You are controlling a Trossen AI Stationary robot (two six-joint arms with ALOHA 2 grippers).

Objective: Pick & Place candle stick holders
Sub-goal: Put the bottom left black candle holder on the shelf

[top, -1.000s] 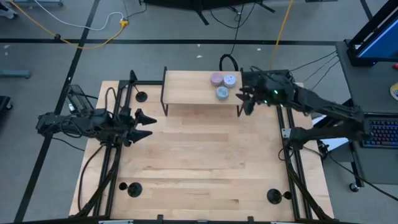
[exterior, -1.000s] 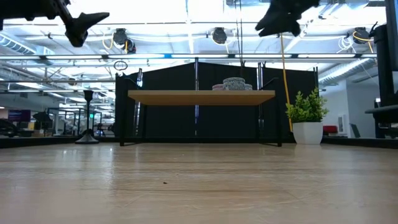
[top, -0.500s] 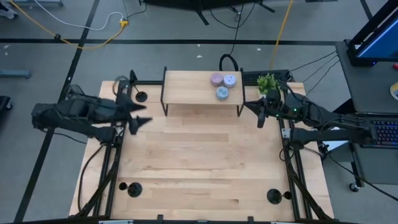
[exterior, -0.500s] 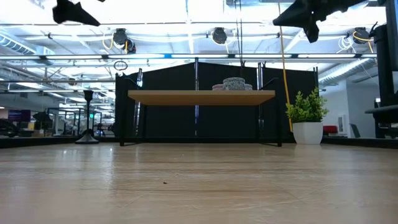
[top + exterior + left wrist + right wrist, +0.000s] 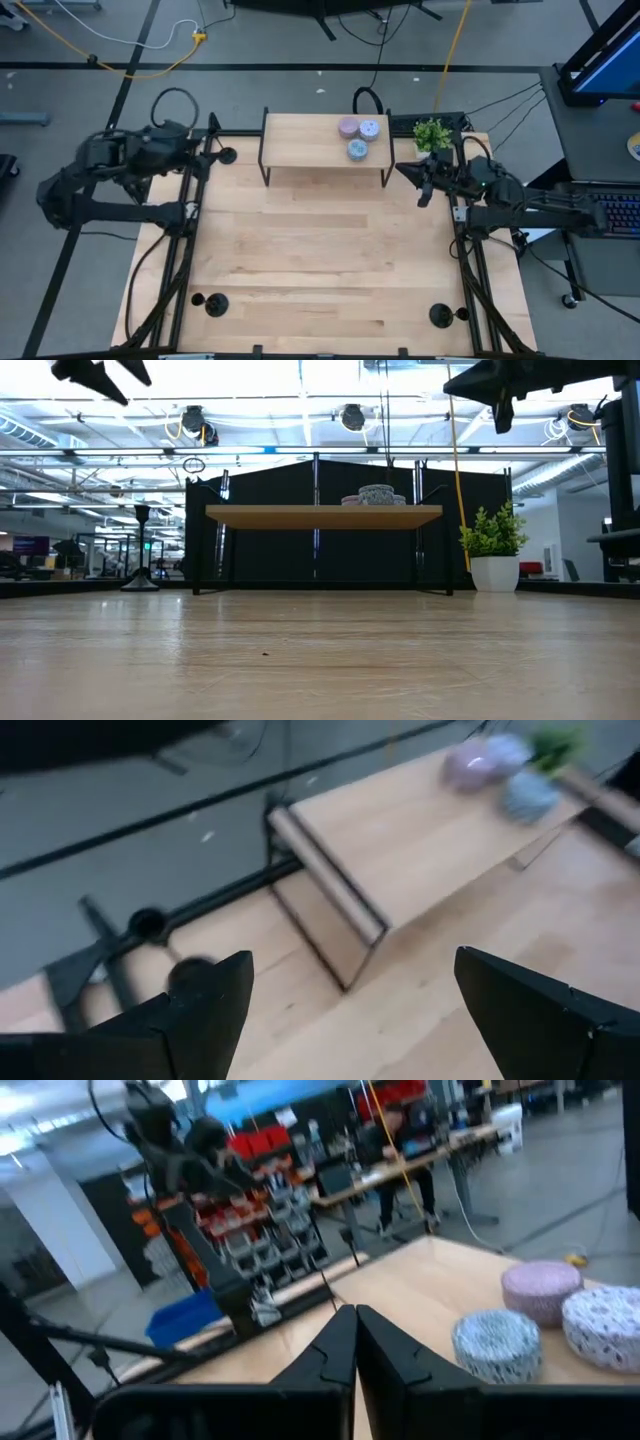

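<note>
left tool (image 5: 345, 1005) retreated, fingers spread, right tool (image 5: 355, 1342) closed

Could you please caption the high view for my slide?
Three candle stick holders sit at table corners; the right arm waits at its side while the left arm is still moving.

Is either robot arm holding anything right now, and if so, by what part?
Nothing is held. The left gripper has its fingers spread wide with only table between them. The right gripper has its fingers pressed together on nothing.

Two dark, jointed arms with black cable loops; each gripper, left (image 5: 350, 1010) and right (image 5: 355, 1342), has pointed, wedge-shaped black fingers.
</note>
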